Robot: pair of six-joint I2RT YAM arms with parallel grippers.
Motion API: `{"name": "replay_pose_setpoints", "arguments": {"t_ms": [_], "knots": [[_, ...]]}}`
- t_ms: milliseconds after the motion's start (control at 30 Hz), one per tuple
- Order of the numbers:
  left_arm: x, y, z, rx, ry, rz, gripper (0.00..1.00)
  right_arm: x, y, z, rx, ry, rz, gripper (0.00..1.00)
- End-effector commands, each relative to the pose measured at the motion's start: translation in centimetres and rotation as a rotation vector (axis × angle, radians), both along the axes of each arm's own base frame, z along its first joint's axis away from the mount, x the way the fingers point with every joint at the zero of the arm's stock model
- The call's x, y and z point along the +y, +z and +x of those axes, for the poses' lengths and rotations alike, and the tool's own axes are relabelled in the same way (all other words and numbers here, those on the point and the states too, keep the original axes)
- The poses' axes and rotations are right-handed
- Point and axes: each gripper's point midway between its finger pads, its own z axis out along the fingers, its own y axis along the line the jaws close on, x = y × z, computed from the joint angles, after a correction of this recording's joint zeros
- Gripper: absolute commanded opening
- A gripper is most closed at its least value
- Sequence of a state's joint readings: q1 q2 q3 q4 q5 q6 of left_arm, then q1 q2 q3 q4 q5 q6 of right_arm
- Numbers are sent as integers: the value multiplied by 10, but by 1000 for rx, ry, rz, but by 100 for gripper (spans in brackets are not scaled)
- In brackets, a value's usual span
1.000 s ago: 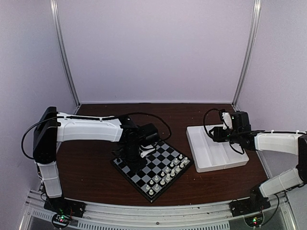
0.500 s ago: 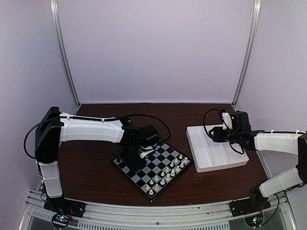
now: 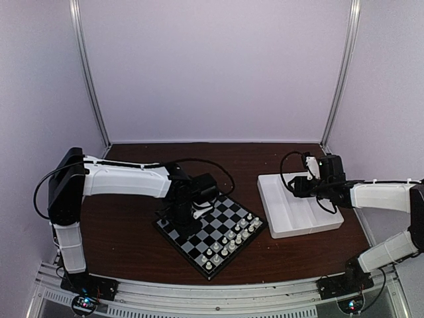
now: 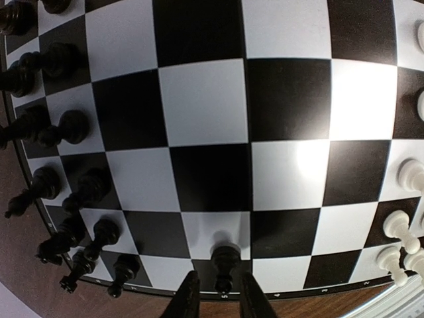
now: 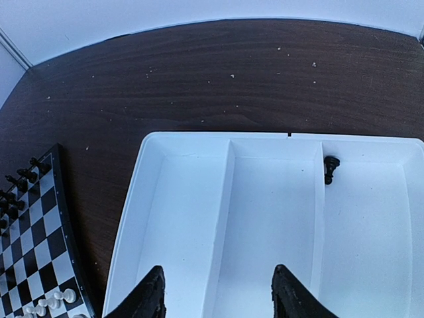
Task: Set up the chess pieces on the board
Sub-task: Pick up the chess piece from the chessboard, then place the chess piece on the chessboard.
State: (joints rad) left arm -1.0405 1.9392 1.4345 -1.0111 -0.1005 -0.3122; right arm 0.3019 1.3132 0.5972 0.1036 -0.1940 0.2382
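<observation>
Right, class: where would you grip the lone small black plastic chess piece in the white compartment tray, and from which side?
Take the small black plastic chess piece around its slim middle, straight down from above. It sits against a divider of the white tray, so the pinch probably belongs along that wall, not across it.

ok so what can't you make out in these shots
Left wrist view: whether the left gripper touches the black piece between its fingers; dark on dark.
Top view: piece types on the board; too small.
Right wrist view: the tray's near end; cut off below.
</observation>
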Motion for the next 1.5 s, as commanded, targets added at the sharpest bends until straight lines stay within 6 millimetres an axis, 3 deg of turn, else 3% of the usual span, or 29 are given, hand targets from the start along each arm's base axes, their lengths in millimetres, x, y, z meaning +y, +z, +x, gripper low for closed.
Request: {"name": "replay_pose_setpoints", "arguments": {"t_ms": [0,433,600,767,1067,1267,1467], "knots": [[2,-9,1,11,2,7,22,-1,6,6,-23,-5,0,55],[1,-9,1,12,2,-4,10,-2,6,7,-22,-8,-4,55],[0,-10,0,19,2,-7,0,-2,5,6,-21,-10,-6,55],[-6,9,6,-8,-6,-30,0,-2,5,6,-21,-9,-6,55],[-43,47,52,-104,-36,-130,0,-3,6,6,-22,-11,-7,55],[-62,54,97,-164,-49,-160,0,-3,6,6,-20,-14,-7,55],[-67,54,128,-192,-53,-161,0,-3,6,6,-21,-14,-7,55]]}}
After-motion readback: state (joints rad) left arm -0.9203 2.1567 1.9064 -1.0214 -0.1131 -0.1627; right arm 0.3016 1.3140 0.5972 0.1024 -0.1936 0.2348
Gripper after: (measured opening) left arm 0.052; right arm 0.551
